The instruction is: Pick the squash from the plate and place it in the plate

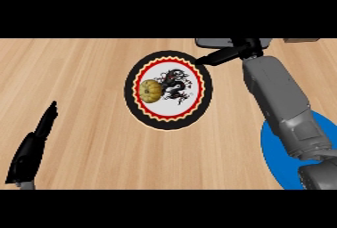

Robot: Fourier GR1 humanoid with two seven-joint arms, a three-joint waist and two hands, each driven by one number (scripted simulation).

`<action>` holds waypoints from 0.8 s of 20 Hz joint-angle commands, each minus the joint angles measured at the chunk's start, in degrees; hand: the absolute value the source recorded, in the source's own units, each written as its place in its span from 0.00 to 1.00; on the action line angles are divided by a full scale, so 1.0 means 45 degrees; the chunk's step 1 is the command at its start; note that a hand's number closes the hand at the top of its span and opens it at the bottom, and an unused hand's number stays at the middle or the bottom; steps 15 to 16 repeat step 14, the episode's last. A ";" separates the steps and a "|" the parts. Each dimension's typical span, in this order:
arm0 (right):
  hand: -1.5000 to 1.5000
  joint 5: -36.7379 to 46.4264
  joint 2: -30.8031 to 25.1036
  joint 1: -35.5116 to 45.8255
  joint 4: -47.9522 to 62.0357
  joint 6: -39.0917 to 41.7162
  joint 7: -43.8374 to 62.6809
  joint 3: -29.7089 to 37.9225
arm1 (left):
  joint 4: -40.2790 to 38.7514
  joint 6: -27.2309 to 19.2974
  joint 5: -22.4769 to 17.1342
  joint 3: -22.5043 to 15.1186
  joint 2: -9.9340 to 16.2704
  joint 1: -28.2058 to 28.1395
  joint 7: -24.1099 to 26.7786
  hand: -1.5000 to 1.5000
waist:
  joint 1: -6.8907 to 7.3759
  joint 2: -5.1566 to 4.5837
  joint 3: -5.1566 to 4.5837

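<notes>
Wooden counter (85, 80): I list a squash (150, 91) on the dragon plate (168, 90), a blue plate (280, 156); right hand (230, 54) fingers straight, left hand (31, 149) straight.

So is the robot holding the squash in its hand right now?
No, the squash sits on the dragon plate, and the right hand only reaches the plate's upper right rim, apart from the squash.

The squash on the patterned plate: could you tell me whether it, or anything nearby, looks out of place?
Nothing stands out. The squash lies on the patterned plate's left side, apart from the right hand at the rim.
</notes>
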State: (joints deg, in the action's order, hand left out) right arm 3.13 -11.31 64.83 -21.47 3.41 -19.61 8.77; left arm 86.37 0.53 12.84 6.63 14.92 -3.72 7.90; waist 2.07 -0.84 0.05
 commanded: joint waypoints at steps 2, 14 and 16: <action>0.00 -0.0416 -0.1489 -0.0206 0.1166 0.1617 -0.1706 0.0774 | -0.0273 -0.0058 0.0188 -0.0245 -0.0252 0.0307 -0.0035 0.50 | 0.0221 -0.0156 0.0006; 0.00 0.0047 -0.3794 -0.0041 0.2475 0.3320 -0.3449 0.0941 | -0.0803 0.0142 0.0158 -0.0099 -0.0136 0.1060 0.0160 0.50 | 0.0423 -0.0270 0.0022; 0.00 0.0047 -0.3794 -0.0041 0.2475 0.3320 -0.3449 0.0941 | -0.0803 0.0142 0.0158 -0.0099 -0.0136 0.1060 0.0160 0.50 | 0.0423 -0.0270 0.0022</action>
